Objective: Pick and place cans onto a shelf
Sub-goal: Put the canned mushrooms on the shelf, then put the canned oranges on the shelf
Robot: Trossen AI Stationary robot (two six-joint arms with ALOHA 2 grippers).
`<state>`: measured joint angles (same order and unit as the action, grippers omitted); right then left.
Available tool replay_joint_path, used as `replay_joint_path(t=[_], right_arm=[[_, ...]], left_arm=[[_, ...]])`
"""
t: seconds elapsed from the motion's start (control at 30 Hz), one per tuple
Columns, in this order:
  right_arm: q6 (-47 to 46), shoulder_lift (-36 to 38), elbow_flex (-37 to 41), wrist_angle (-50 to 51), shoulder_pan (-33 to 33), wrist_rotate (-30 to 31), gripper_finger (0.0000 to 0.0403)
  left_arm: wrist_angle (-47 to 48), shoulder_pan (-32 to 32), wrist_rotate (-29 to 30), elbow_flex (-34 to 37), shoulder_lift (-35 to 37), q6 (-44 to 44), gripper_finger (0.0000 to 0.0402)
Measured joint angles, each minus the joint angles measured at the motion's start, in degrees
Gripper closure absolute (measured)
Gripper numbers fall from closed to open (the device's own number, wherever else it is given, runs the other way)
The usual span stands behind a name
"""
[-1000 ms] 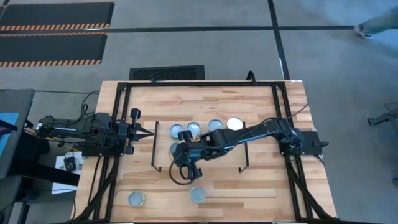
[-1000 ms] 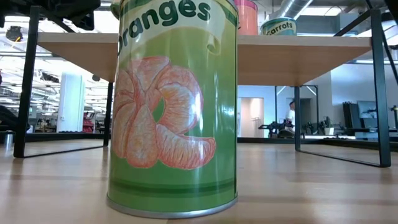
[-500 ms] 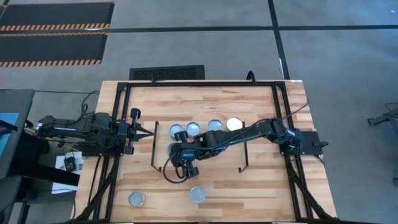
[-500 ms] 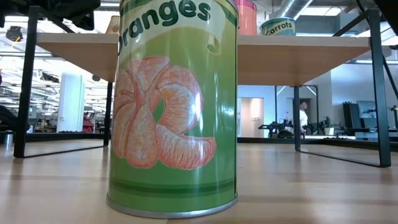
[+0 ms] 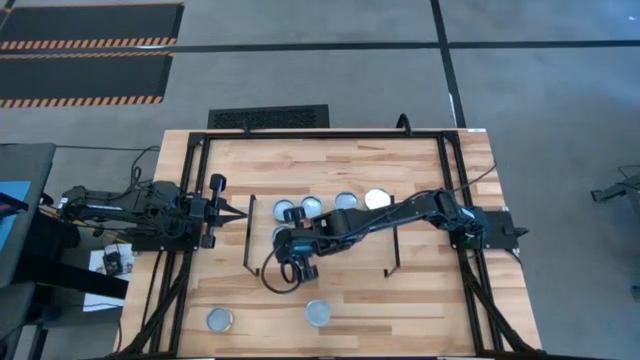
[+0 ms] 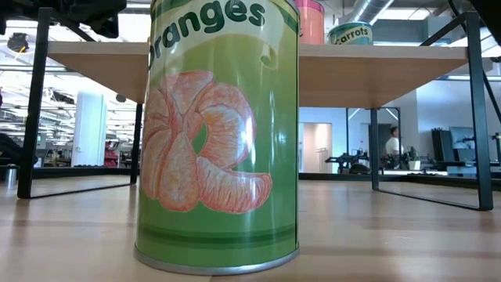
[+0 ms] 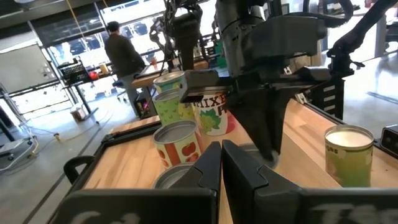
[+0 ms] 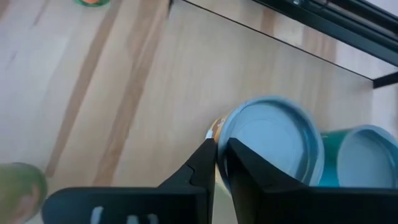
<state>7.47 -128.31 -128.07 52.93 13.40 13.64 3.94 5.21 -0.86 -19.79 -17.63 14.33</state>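
Note:
The light-wood shelf (image 5: 350, 255) on black wire legs stands mid-table and carries several silver-topped cans (image 5: 311, 207). My right gripper (image 5: 296, 255) hangs slightly open over the shelf's near-left part. Its tips (image 8: 216, 149) stand beside the rim of a silver-topped can (image 8: 267, 138), and a teal can (image 8: 356, 155) stands behind that one. Two cans stand on the table near its front edge, one yellow-rimmed (image 5: 220, 320) and the other (image 5: 318, 312) to its right. A green oranges can (image 6: 219, 133) fills the low view. My left gripper (image 5: 238, 212) waits shut at the shelf's left end. My right gripper points down with its slightly open fingertips (image 8: 208, 152) at the rim (image 8: 219, 127) of the silver-topped can on the shelf. I cannot tell whether they touch it.
The shelf's wire legs (image 5: 248, 240) (image 5: 395, 250) stand on the butcher-block table (image 5: 440, 300). A black frame (image 5: 330, 133) runs round the table. Bare wood lies right of the shelf. A person (image 6: 391, 145) shows far off in the room.
My right gripper has gone a little toward the table's left edge over the shelf, and its cable loop has gone with it. The cans have stayed where they were.

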Motion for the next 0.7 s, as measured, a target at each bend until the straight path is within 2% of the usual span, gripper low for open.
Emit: replay_joint_path(t=[0.3,0.53,0.7], right_arm=[[-0.25,0.0,0.04,-1.35,-0.43,1.54,0.032],[-0.53,0.15,0.04,-3.89,-0.32,1.55,0.028],[-0.11,3.11,0.09,-2.43,1.55,1.51,0.025]], left_arm=[[0.0,0.0,0.0,0.0,0.0,-0.02,0.0397],[0.05,0.02,0.0,0.0,0.0,-0.02,0.0397],[0.09,0.0,0.0,0.0,0.0,-0.04,0.0397]])
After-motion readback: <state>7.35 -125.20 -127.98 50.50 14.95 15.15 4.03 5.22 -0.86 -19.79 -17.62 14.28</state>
